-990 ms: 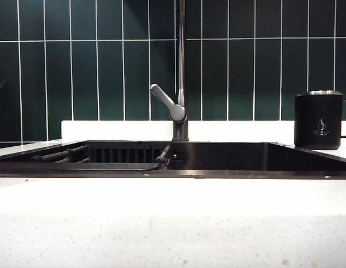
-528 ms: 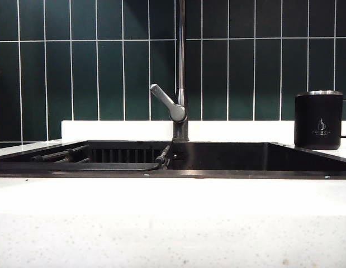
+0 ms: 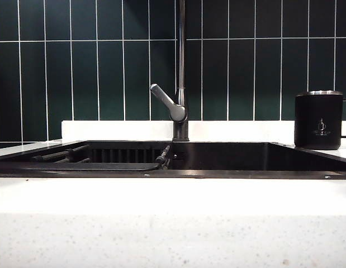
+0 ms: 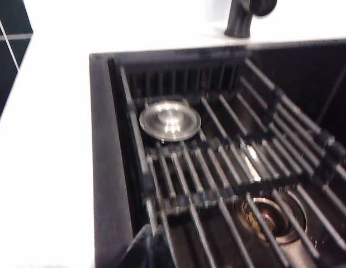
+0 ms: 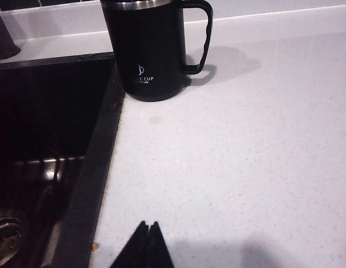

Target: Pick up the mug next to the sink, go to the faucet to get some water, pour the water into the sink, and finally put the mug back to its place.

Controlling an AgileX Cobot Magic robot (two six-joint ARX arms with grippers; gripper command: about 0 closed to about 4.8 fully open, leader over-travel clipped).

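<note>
- My right gripper hangs over the bare white speckled counter on the right of the sink, well short of the mug. Its two dark fingertips are pressed together to a single point and carry nothing.
- My left gripper hangs over the near left corner of the basin, above the black roll-up rack that spans it. Only its dark tip shows, with a very small gap between the fingers.
- Under the rack bars I see a steel drain in the basin floor; a round steel stopper lies on the rack further back, near the left wall.
- The mug stands upright on the counter at the far right corner of the sink, just beside the rim, handle turned away from the basin, white logo facing me.
- At the far edge, behind the middle of the sink, the faucet rises straight, its lever angled up to the left, before dark green wall tiles.
</note>
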